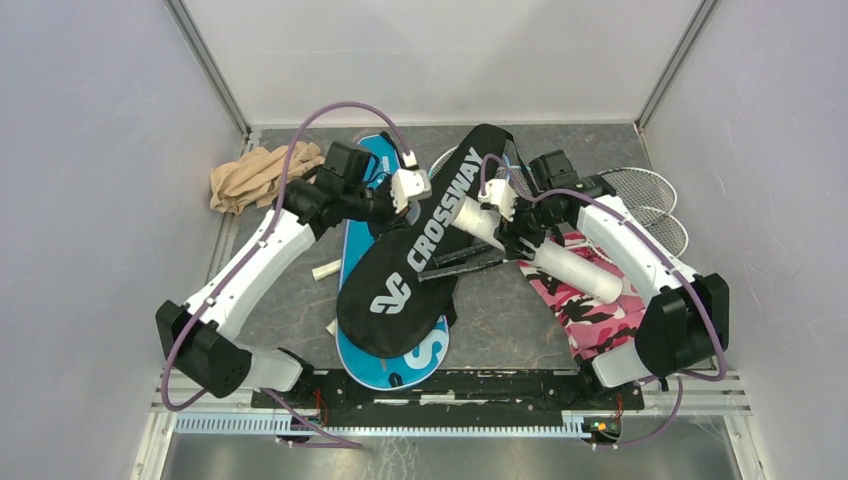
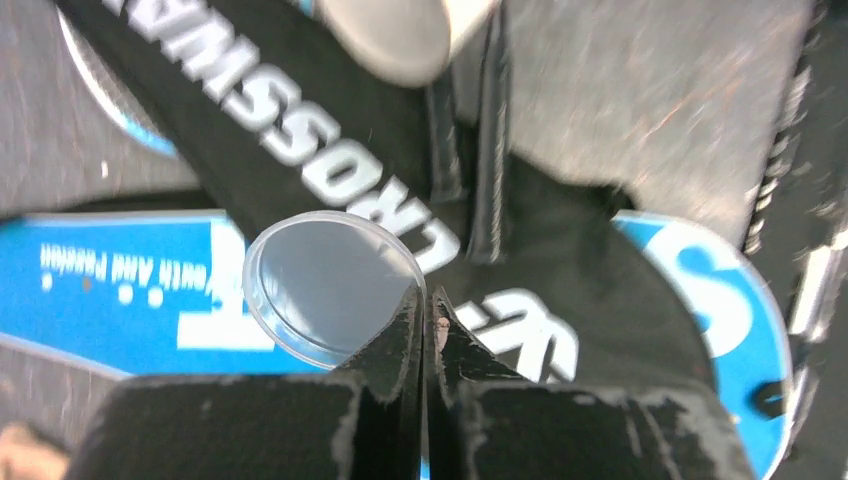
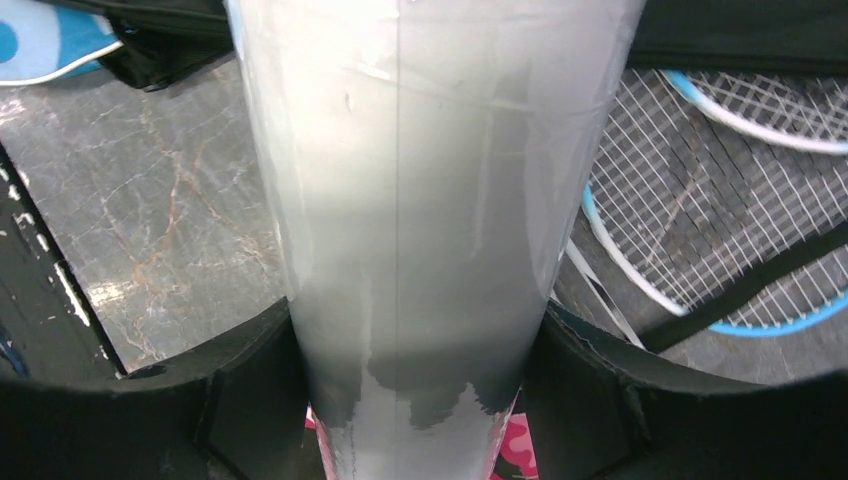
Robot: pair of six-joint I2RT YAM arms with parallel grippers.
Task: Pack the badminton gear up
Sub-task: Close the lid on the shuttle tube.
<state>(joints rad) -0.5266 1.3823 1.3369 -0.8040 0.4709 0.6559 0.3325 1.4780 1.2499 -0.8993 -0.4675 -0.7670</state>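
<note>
My right gripper [image 1: 497, 208] is shut on the long white tube [image 1: 572, 268] and holds it slanted over the table, its open end toward the left arm. In the right wrist view the tube [image 3: 420, 180] fills the gap between the fingers of the gripper [image 3: 420, 350]. My left gripper [image 1: 410, 186] is shut on the rim of a clear round lid [image 2: 325, 288], pinched at the fingertips of the gripper [image 2: 425, 297], a little short of the tube's end [image 2: 400, 35]. The black CROSSWAY cover [image 1: 425, 245] lies across the blue SPORT cover [image 1: 400, 365]. Strung rackets [image 1: 645, 200] lie at the back right.
A tan cloth bundle [image 1: 250, 175] lies at the back left. A pink camouflage cloth [image 1: 595, 310] lies under the right arm. Two small white pieces [image 1: 326, 270] lie left of the blue cover. Grey walls close in on three sides.
</note>
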